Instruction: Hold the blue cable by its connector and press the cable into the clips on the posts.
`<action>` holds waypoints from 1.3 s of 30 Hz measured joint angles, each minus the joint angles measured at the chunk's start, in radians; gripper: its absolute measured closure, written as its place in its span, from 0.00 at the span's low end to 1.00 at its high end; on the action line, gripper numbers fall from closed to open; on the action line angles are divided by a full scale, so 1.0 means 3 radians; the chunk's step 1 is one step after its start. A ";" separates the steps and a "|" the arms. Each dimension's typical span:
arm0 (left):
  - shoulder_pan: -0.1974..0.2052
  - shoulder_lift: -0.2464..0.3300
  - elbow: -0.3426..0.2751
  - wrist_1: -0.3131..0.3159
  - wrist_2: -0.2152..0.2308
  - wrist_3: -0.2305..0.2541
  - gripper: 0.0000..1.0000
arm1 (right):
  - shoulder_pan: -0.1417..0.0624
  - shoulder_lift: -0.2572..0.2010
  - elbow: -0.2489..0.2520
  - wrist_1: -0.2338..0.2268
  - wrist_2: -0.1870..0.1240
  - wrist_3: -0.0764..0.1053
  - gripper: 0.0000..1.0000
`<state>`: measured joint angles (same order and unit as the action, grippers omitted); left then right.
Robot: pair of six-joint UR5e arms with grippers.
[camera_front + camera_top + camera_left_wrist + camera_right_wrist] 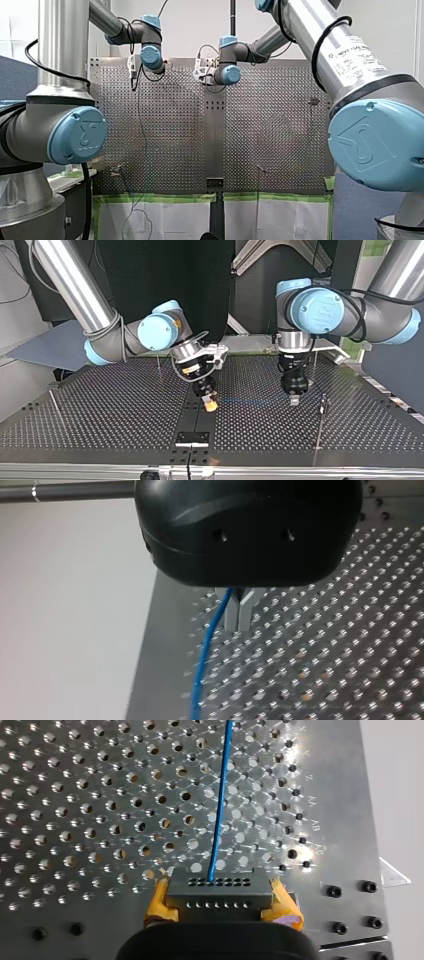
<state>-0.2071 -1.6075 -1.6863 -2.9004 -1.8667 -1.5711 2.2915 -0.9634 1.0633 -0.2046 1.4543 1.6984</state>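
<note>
The thin blue cable [250, 401] stretches level just above the perforated table [100, 410] between my two grippers. My right gripper [211, 402], with yellow pads [159, 902], is shut on the cable's dark connector [216, 887]; the cable [220, 805] runs straight ahead from it. My left gripper [293, 398] is black with metal fingers [231, 616]. It points down at the table and is shut on the cable [207, 645], which trails away below it. A thin post [322, 405] stands just beside my left gripper.
More thin posts stand on the table, one behind my right arm [158, 362] and one at the top view's far left [54, 400]. A black bracket [192, 438] sits at the near middle edge. Green tape [160, 198] lines the table edge in the front view.
</note>
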 joint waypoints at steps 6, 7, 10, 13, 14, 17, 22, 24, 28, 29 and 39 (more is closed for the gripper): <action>-0.0056 -0.0111 -0.0073 0.0169 0.0014 -0.0013 1.00 | -0.0010 0.0001 0.0148 -0.0008 0.0012 -0.0002 1.00; -0.0070 -0.0132 -0.0075 0.0190 0.0012 -0.0010 1.00 | -0.0011 0.0000 0.0175 -0.0013 0.0018 -0.0005 1.00; -0.0122 -0.0206 -0.0092 0.0247 0.0006 0.0000 1.00 | -0.0014 0.0000 0.0262 -0.0033 0.0052 -0.0040 1.00; -0.0170 -0.0286 -0.0130 0.0307 -0.0016 0.0005 1.00 | -0.0017 0.0001 0.0353 -0.0058 0.0123 -0.0099 1.00; -0.0187 -0.0314 -0.0153 0.0336 -0.0026 0.0005 1.00 | -0.0015 0.0001 0.0379 -0.0069 0.0146 -0.0115 1.00; -0.0227 -0.0384 -0.0212 0.0415 -0.0042 0.0011 1.00 | -0.0012 0.0001 0.0474 -0.0135 0.0206 -0.0146 1.00; -0.0299 -0.0508 -0.0256 0.0491 -0.0061 0.0058 1.00 | -0.0022 0.0002 0.0605 -0.0258 0.0238 -0.0153 1.00; -0.0329 -0.0556 -0.0273 0.0512 -0.0078 0.0069 1.00 | -0.0025 0.0002 0.0660 -0.0312 0.0246 -0.0162 1.00; -0.0396 -0.0655 -0.0335 0.0593 -0.0103 0.0079 1.00 | -0.0020 0.0002 0.0758 -0.0410 0.0273 -0.0224 1.00; -0.0410 -0.0693 -0.0367 0.0627 -0.0106 0.0079 1.00 | -0.0019 0.0002 0.0780 -0.0433 0.0287 -0.0242 1.00; -0.0486 -0.0875 -0.0560 0.0890 -0.0115 0.0084 1.00 | -0.0048 0.0007 0.1056 -0.0707 0.0511 -0.0295 1.00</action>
<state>-0.3530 -1.8700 -1.8544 -2.6335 -1.9012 -1.5458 2.2771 -0.9615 1.3800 -0.4168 1.6075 1.6099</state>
